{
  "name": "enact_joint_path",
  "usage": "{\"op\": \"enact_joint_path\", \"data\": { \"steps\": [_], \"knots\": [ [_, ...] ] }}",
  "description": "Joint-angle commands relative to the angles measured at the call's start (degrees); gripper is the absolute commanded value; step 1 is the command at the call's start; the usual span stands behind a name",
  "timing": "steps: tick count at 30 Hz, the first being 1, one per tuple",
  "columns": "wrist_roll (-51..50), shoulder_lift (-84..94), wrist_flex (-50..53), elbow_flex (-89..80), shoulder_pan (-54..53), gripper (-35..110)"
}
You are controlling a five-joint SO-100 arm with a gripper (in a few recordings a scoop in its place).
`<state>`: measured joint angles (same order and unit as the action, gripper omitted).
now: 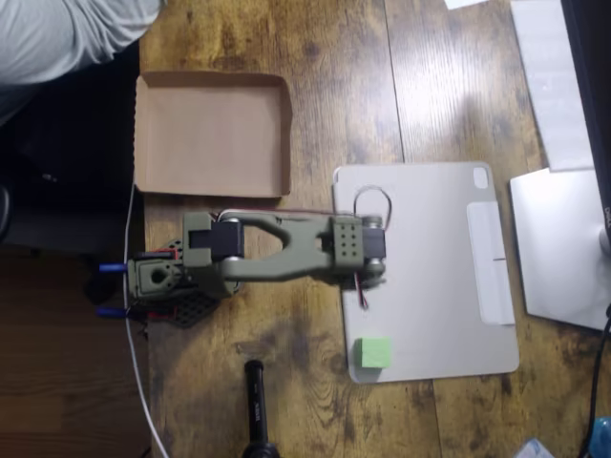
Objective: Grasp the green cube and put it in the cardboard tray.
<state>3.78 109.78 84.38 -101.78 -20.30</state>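
**On the wooden table: approach step, cube not yet grasped**

On the grey tablet cover point(430, 267), near its lower-left corner in the overhead view, sits the green cube point(372, 352), untouched and resting free. The olive-green arm point(277, 253) stretches from its base at left across to the cover's left edge. The gripper point(370, 250) is seen from above under the wrist housing, so I cannot tell whether the jaws are spread or closed; nothing is visibly held. The cube lies below the gripper in the picture, apart from it.

Step in hand, by my read: pre-grasp, reach not started or barely begun. The next move calls for swinging toward the picture's bottom, getting over the cube, lowering and closing on two opposite flat faces.

The cardboard tray point(212, 81) lies at upper left, well apart from the cube, and looks empty.

Materials: the cube is matte, light green, small and square-faced, likely easy to pinch. The tray is plain brown cardboard, shallow, with low walls. The cover is smooth and flat with rounded corners. The table point(315, 57) is dark, grainy planks.
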Motion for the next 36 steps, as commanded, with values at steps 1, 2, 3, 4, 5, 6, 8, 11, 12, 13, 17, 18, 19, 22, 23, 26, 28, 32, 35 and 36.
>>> {"op": "enact_joint_path", "data": {
  "steps": [1, 2, 3, 4, 5, 6, 8, 11, 12, 13, 17, 18, 19, 22, 23, 26, 28, 32, 35, 36],
  "knots": [
    [2.72, 1.14, -2.37, 5.89, -7.03, 0],
    [3.52, 1.05, -2.37, 7.56, -8.70, 0],
    [4.48, 1.23, -2.37, 8.96, -10.11, 0],
    [5.71, 1.49, -2.37, 9.93, -11.51, 0],
    [7.21, 1.76, -2.64, 10.55, -12.92, 0],
    [8.61, 1.93, -2.99, 10.63, -14.15, 0],
    [11.25, 2.29, -4.04, 9.84, -16.26, 0],
    [14.50, 2.55, -4.57, 7.82, -18.02, 0],
    [15.82, 2.64, -4.83, 7.47, -18.81, 0],
    [17.14, 2.81, -5.19, 7.12, -19.86, 0],
    [20.74, 3.87, -3.87, 6.24, -23.82, 2],
    [21.18, 3.87, -2.29, 6.24, -23.91, 2],
    [21.18, 3.87, -0.70, 6.33, -23.73, 2],
    [21.09, 3.43, 3.60, 5.45, -22.85, 1],
    [20.83, 3.43, 4.66, 4.57, -22.68, 1],
    [19.95, 3.52, 5.27, 0.97, -21.27, 1],
    [18.28, 3.25, 4.48, 0.35, -19.07, 2],
    [14.94, 2.90, -0.18, 1.49, -16.26, 8],
    [14.59, 2.90, -6.59, 1.76, -15.56, 12],
    [14.94, 2.90, -9.05, 1.76, -15.91, 13]
  ]
}}
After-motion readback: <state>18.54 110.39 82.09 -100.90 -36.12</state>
